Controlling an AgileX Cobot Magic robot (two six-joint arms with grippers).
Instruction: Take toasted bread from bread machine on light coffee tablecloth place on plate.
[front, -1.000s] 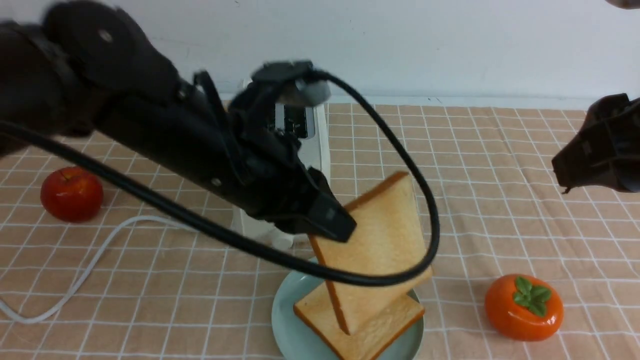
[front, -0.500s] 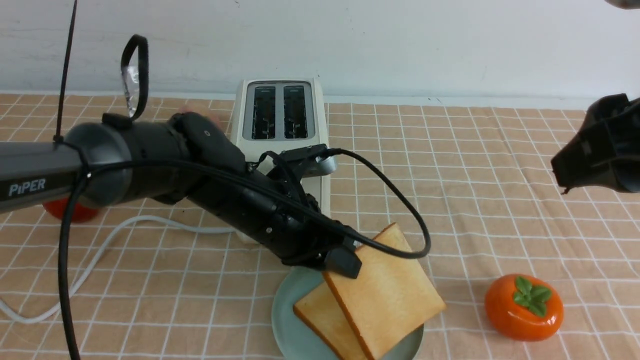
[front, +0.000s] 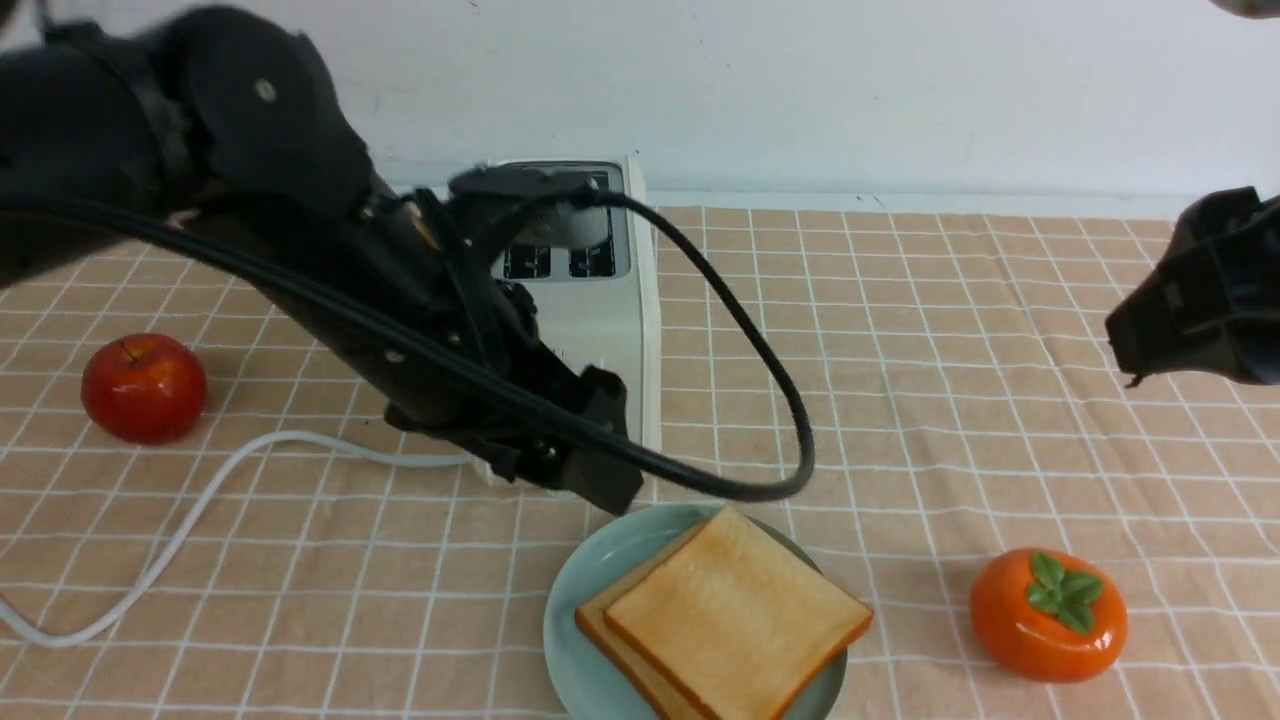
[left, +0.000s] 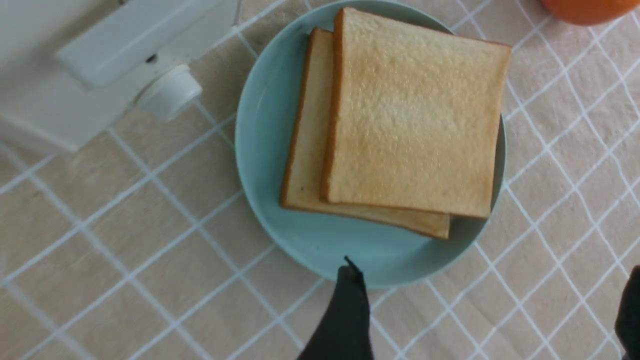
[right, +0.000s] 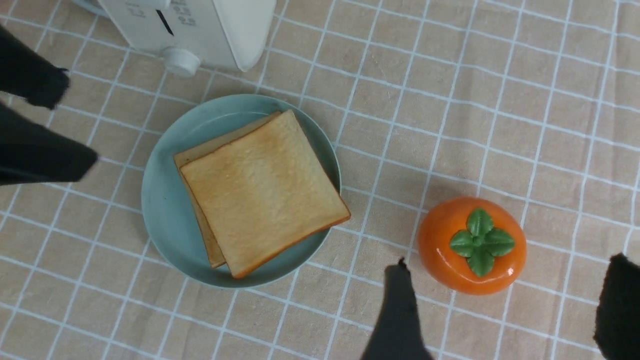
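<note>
Flat toasted bread (front: 735, 615) stacked on plate (front: 572, 610)

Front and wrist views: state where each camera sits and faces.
Front: between the arms, facing forward at the bread machine; left arm and right gripper show.
Left wrist: above the plate, looking down at the toasted bread; left gripper shows.
Right wrist: looking down on persimmon; its fingertips show.
Both wrist views share the plate.

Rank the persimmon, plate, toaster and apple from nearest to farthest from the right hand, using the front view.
From the right hand:
1. Persimmon, right side, near edge.
2. Plate, centre, near edge.
3. Toaster, centre, back.
4. Apple, far left.
</note>
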